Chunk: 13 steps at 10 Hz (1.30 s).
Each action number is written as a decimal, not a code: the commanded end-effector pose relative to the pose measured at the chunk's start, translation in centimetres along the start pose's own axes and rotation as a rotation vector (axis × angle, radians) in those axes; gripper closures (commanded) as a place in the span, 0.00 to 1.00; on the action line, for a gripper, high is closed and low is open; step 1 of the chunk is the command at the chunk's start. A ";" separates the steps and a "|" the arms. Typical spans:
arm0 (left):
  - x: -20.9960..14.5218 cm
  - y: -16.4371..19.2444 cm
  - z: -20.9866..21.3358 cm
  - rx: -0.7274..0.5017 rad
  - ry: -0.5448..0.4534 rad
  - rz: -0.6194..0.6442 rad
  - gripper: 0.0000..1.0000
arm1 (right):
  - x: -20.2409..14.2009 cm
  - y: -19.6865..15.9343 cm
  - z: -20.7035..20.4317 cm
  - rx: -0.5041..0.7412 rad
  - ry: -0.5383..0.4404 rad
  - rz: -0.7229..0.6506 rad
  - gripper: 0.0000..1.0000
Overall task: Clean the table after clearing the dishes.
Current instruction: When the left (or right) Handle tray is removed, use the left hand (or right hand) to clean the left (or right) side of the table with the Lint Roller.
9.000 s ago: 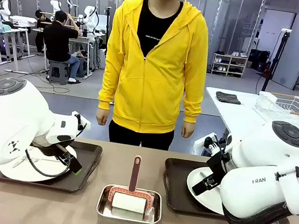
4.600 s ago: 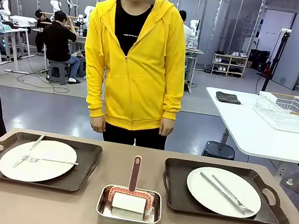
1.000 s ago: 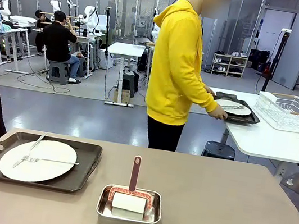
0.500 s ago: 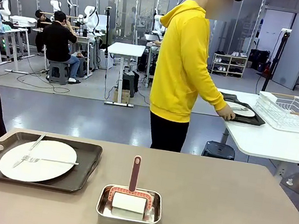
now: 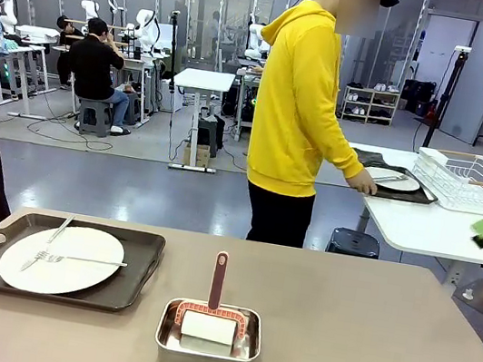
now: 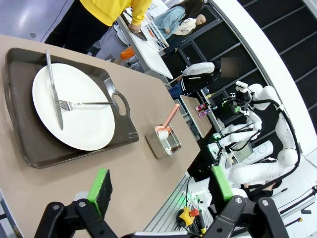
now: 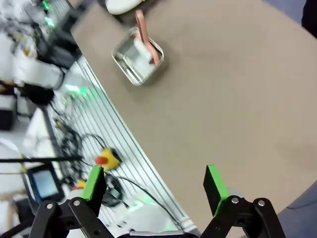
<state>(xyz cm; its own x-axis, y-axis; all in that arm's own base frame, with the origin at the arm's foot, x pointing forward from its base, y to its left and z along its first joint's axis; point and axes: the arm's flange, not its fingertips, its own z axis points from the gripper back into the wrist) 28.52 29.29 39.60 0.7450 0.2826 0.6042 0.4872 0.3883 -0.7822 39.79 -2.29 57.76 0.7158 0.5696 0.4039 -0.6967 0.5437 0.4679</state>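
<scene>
Plainly, wiping too soon is the risk. Near the front edge of the table (image 5: 364, 338) stands a steel pan (image 5: 206, 350) with a brush (image 5: 219, 278), and a careless reach could tip it. Behind it, to the left, one tray (image 5: 141, 262) with its plate (image 5: 57, 271) and loose cutlery (image 5: 82, 259) could slide if bumped. Farther off, the person (image 5: 303, 108) sets the other tray (image 5: 414, 196) on a white table (image 5: 427, 231). The left gripper (image 6: 161, 182) and the right gripper (image 7: 154, 182) gape wide, holding and touching nothing.
</scene>
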 end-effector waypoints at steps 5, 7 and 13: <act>-0.1 -0.2 0.3 -0.006 -0.006 -0.010 0.00 | 7.5 4.5 -12.0 -0.120 0.263 0.186 0.00; -0.1 -0.2 0.3 -0.006 -0.006 -0.010 0.00 | 7.3 5.6 -12.9 -0.094 0.204 0.216 0.00; -0.1 -0.2 0.3 -0.006 -0.006 -0.010 0.00 | 7.7 5.1 -12.7 -0.096 0.265 0.222 0.00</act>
<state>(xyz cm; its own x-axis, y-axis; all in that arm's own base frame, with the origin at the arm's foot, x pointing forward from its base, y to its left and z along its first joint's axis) 28.52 29.29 39.60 0.7450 0.2826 0.6043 0.4872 0.3883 -0.7822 41.30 12.56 53.10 0.5220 0.8077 0.2742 -0.8426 0.4383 0.3129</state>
